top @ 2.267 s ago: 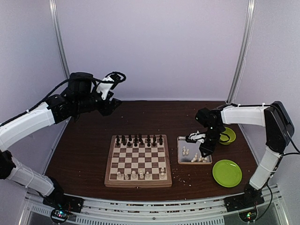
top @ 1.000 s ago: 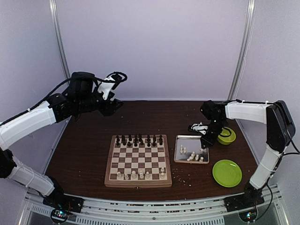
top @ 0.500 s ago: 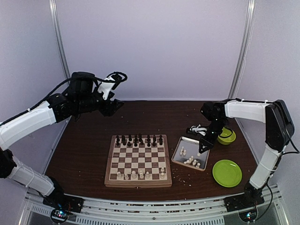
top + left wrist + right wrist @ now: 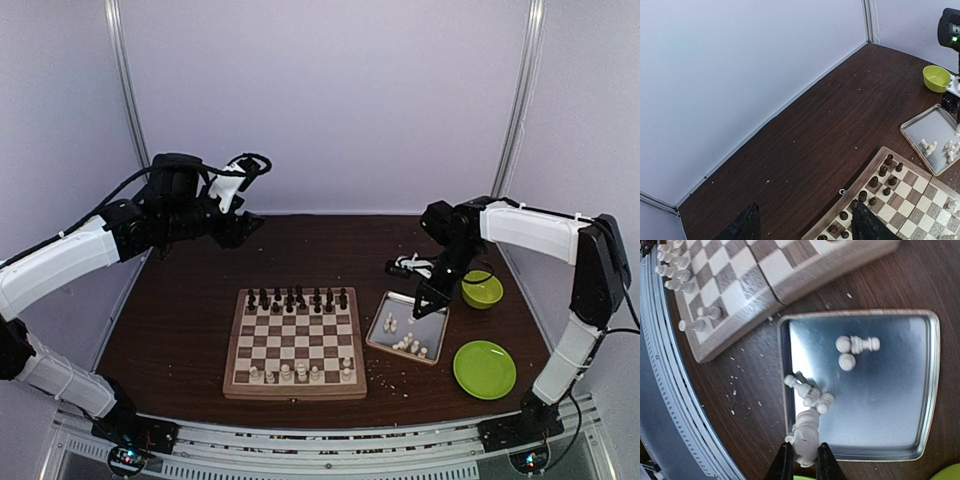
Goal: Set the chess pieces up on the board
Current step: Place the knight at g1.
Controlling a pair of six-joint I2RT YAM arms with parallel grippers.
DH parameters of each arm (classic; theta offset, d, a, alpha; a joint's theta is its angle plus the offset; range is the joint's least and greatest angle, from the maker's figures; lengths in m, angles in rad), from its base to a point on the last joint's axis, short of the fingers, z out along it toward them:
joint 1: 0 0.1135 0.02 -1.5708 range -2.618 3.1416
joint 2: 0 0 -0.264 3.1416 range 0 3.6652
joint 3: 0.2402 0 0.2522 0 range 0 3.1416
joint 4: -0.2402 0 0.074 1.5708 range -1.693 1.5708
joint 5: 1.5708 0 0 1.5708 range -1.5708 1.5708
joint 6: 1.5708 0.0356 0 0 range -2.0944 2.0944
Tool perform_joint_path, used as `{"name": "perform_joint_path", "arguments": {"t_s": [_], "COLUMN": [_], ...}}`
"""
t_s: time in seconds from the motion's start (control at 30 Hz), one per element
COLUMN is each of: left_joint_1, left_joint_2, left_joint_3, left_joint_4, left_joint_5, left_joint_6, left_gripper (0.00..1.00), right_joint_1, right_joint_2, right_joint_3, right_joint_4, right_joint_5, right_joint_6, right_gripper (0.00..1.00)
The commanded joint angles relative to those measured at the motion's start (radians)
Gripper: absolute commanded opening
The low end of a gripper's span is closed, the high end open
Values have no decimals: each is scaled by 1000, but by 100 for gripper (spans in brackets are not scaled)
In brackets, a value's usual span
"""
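Note:
The board (image 4: 238, 345) lies at the table's middle, with dark pieces (image 4: 297, 298) along its far rows and several white chess pieces (image 4: 300, 373) on its near row. More white pieces (image 4: 405, 341) lie in a metal tray (image 4: 428, 318) to its right. My right gripper (image 4: 428, 298) hovers over the tray's far edge. In the right wrist view it (image 4: 803, 456) is shut on a white chess piece (image 4: 806, 434) above the tray (image 4: 890, 395), where loose pieces (image 4: 858, 345) lie. My left gripper (image 4: 240, 224) is raised at the back left, open and empty (image 4: 805, 227).
A green bowl (image 4: 483, 291) stands right of the tray and a green plate (image 4: 484, 368) at the front right. Pale crumbs dot the table near the board's front right corner (image 4: 735, 385). The board's far edge (image 4: 860, 187) shows below my left gripper.
My right gripper has risen from the tray with a white piece and moved slightly left. The tray has slid and turned askew. The left arm has not moved.

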Motion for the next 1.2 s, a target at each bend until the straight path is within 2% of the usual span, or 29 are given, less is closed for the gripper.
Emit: {"name": "perform_joint_path", "arguments": {"t_s": [0.0, 0.23, 0.47, 0.77, 1.17], "left_joint_1": [-6, -7, -6, -6, -6], "left_joint_2": [-8, -15, -26, -34, -45], "left_joint_3": [30, 30, 30, 32, 30], "left_joint_4": [21, 21, 22, 21, 22], "left_joint_5": [-5, -12, -6, 7, -2], "left_joint_6": [1, 2, 2, -2, 5], "left_gripper": [64, 64, 64, 64, 64], "right_joint_1": [169, 456, 600, 663, 676], "right_joint_2": [-47, 36, 161, 344, 419], "right_joint_3": [65, 186, 340, 511, 546], "right_joint_4": [-39, -74, -123, -189, -200], "right_joint_5": [79, 234, 276, 287, 270], "right_joint_6": [-17, -12, -19, -16, -15], "right_gripper": [6, 6, 6, 6, 7]}}
